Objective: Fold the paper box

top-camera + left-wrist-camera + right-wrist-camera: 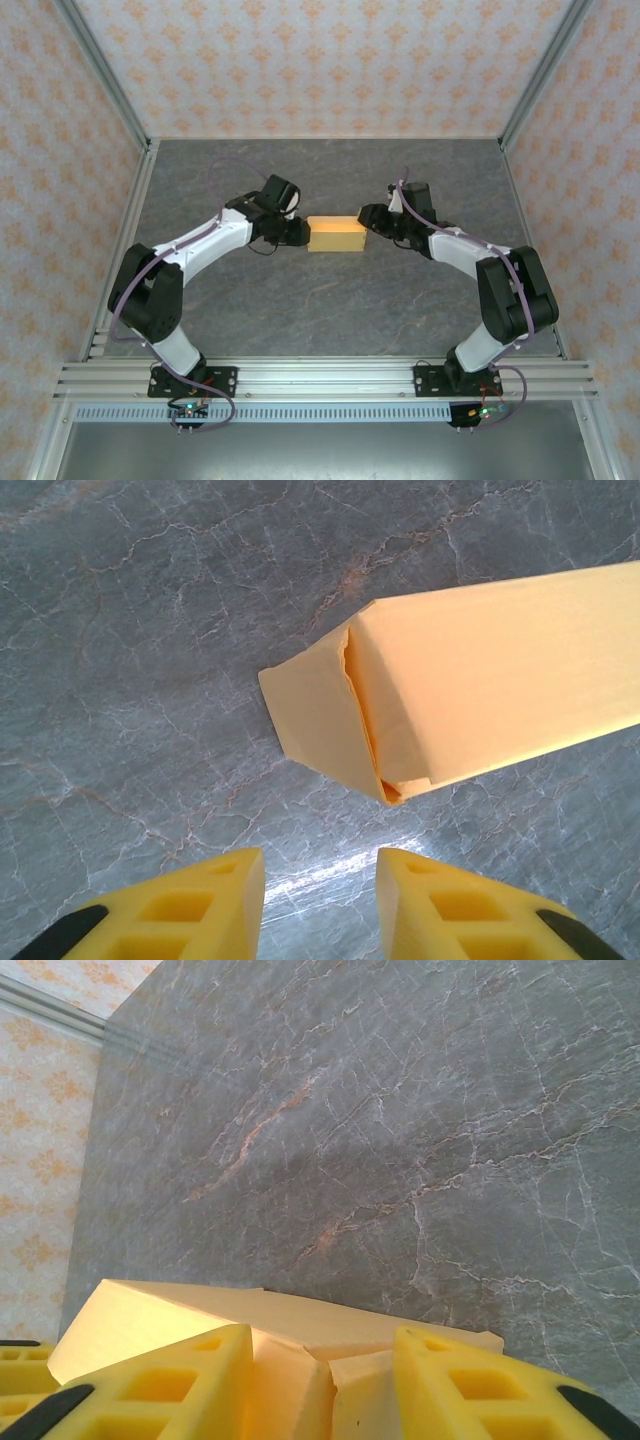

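The paper box [335, 235] is a small light orange-tan closed carton lying flat on the middle of the grey table. My left gripper [300, 233] sits just off its left end. In the left wrist view the left gripper [320, 865] is open over bare table, a short gap from the box [500, 680], whose end flap stands slightly ajar. My right gripper [368, 222] is at the box's right end. In the right wrist view the right gripper [322, 1345] has its yellow fingers on either side of the box's end flaps [300, 1315], part open.
The grey marble-patterned table [330, 310] is walled by patterned panels at the back and both sides. An aluminium rail [320, 375] carrying both arm bases runs along the near edge. Open floor lies in front of and behind the box.
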{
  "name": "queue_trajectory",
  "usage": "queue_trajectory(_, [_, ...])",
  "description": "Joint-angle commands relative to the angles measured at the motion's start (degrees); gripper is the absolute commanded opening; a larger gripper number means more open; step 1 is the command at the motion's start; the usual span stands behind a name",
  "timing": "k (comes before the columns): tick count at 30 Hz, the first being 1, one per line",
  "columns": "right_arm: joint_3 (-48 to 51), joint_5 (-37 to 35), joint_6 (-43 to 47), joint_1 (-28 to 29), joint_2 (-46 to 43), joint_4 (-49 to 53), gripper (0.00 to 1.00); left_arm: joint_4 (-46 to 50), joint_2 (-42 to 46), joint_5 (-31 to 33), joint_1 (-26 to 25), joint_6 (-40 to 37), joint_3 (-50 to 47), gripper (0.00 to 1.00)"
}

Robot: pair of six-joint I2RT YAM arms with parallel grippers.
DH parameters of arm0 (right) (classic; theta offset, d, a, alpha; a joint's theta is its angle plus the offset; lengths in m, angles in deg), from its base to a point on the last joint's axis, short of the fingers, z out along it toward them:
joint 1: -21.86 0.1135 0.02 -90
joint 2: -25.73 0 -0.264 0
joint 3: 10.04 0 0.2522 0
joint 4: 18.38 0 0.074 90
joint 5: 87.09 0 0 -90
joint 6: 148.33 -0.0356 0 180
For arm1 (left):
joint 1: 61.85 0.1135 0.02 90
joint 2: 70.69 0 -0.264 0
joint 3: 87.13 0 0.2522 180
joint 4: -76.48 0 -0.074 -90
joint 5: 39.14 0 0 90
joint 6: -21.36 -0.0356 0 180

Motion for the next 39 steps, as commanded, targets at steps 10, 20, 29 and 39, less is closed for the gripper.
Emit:
queue_trajectory(10, [2.4, -0.7, 1.6, 0.1, -0.1, 3.8, 0.39, 1.5, 6.9, -7.6, 0.2, -1.1, -2.9, 0.4])
queue_trajectory(20, [2.3, -0.6, 2.9, 0.3, -0.9, 4.4, 0.39, -7.9, 7.1, -12.7, 3.3, 5.4, -2.9, 0.58])
queue_trajectory(29, [2.4, -1.0, 3.3, 0.6, -1.3, 4.8, 0.39, -11.2, -2.4, -12.7, 5.5, 7.4, 1.2, 0.6])
queue_trajectory(39, [2.6, -1.5, 3.4, 1.1, -1.2, 4.8, 0.39, -14.9, -4.4, -12.3, 5.6, 9.6, -4.0, 0.54])
